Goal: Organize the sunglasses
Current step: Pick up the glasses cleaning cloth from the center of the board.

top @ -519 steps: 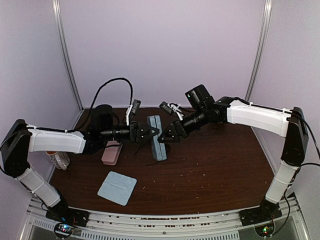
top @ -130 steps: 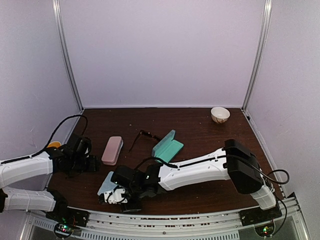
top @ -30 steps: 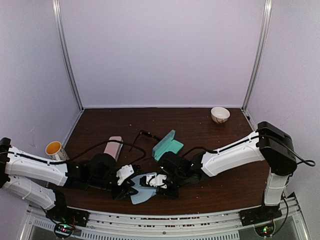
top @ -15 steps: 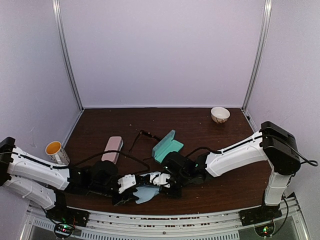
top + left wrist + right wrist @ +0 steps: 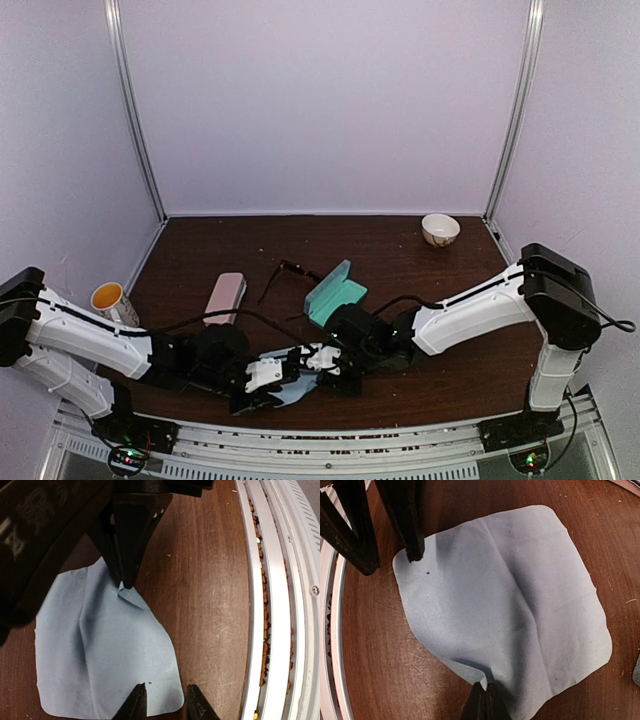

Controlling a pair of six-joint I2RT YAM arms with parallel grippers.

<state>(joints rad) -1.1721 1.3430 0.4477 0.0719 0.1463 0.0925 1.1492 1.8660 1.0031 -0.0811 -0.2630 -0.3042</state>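
A thin reddish-brown wire pair of sunglasses [image 5: 288, 270] lies at mid-table, far from both grippers. A light-blue cloth [image 5: 100, 645] [image 5: 510, 600] lies flat near the front edge, between the two grippers. My right gripper [image 5: 486, 686] [image 5: 318, 362] is shut on the cloth's edge, which puckers up at the pinch. My left gripper [image 5: 167, 687] [image 5: 262, 388] is open and low over the opposite corner. One of its fingers [image 5: 137, 702] is over the cloth, the other over bare wood. The chunky dark pair is out of view.
An open teal case [image 5: 335, 290] stands just behind the right gripper, next to the wire sunglasses. A pink case [image 5: 225, 298] lies to the left, a mug [image 5: 108, 298] at the far left, a bowl [image 5: 440, 229] at the back right. The table's metal rail [image 5: 272, 605] runs close by.
My left gripper has come down onto the cloth's near corner and its jaws have narrowed. The right gripper has closed to a pinch, and the cloth has flattened onto the table.
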